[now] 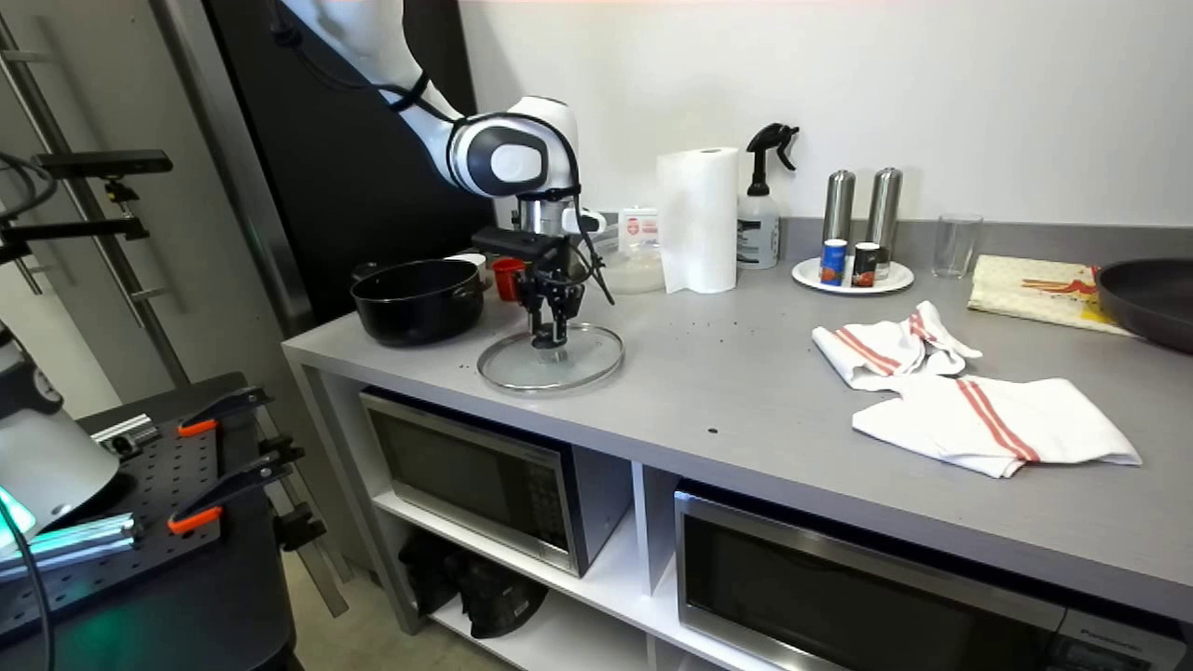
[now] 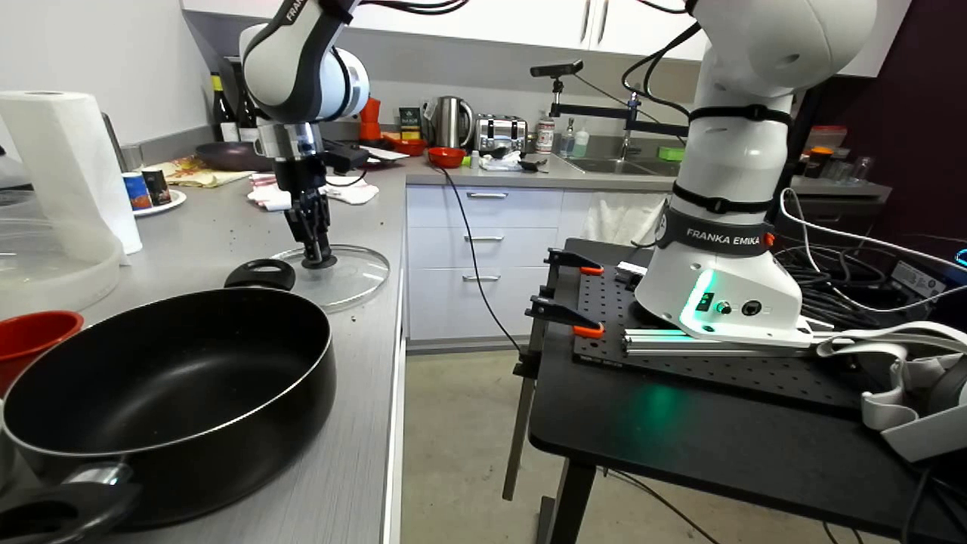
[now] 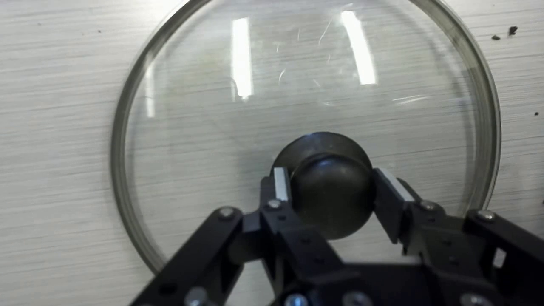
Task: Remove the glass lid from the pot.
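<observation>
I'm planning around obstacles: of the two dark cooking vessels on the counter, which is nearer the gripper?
The two-handled black pot beside the red cup; the other, a pan, lies beyond the striped towels, well away from the gripper.

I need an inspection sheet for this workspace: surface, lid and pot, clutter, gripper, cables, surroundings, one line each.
Surface: gray counter with dark specks scattered on it.
Job's things: glass lid off the pot and apparently resting on the counter beside it; the pot is uncovered.
Clutter: red cup, paper towel roll, spray bottle, white plate, striped towels.
Gripper: fingers on either side of the lid's knob; whether they grip it is unclear.
Cables: black cable strapped along the arm.
Surroundings: microwaves below the counter; robot base on a black table.
</observation>
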You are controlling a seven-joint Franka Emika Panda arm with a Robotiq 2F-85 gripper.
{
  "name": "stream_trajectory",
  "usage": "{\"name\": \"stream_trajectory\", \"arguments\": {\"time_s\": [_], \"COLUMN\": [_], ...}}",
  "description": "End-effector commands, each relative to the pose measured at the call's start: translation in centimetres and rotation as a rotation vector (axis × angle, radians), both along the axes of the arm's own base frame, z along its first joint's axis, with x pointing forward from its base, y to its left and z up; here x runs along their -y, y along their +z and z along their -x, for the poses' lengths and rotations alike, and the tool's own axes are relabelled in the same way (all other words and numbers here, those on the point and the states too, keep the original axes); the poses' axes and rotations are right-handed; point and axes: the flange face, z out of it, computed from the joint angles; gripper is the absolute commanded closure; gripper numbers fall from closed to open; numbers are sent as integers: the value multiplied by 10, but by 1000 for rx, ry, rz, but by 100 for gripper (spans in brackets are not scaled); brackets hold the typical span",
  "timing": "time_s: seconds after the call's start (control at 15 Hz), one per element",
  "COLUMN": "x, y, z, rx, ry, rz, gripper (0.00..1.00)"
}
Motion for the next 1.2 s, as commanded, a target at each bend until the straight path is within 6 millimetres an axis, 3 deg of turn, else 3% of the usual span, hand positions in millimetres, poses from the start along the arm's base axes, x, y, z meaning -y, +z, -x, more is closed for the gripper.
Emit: {"name": "stream_trajectory", "arguments": {"time_s": [0.0,0.33,0.4,0.47,0.73,1.07,1.13], "x": [-7,-10,-10,-11,-14,-20,-15], "y": [-7,-3,-1,0,10,40,24], "z": [-9,-11,-11,-10,-11,-8,-15], "rx": [46,62,63,65,94,134,111], "ry": [-7,-8,-10,-9,-9,9,7], "rz": [28,22,19,18,9,-1,-4], "gripper": [75,75,25,24,0,0,0]}}
